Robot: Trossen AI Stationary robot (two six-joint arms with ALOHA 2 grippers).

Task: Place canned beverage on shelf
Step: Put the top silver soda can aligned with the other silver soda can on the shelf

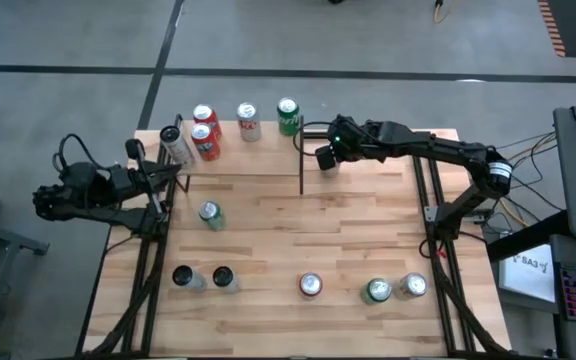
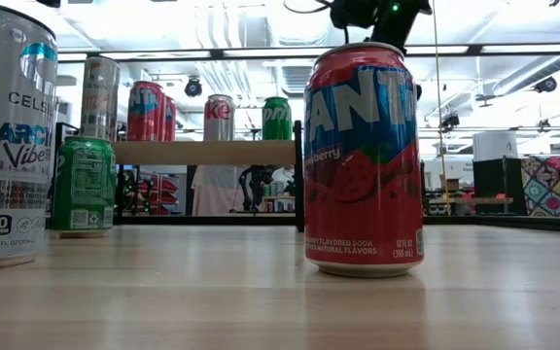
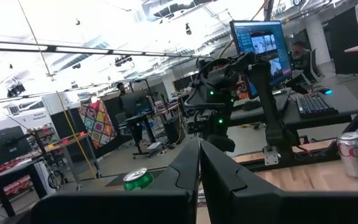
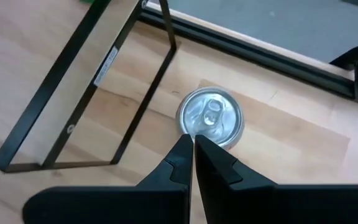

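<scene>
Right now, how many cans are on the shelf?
5 on the shelf: silver can at the left end, then rear red can, front red can, white can, green can at the right end. None appears hidden.

Wooden tabletop [image 1: 348, 250]; computer monitor [image 3: 261, 45], keyboard [image 3: 316, 104] beyond table.

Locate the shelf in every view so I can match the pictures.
High view: shelf at the table's far left part, five cans on it.
Low view: centre-left background, board at mid-height.
Left wrist view: not in it, as far as can be told.
Right wrist view: only its black end frame.
Shared landmark: green can at the shelf's right end.
</scene>
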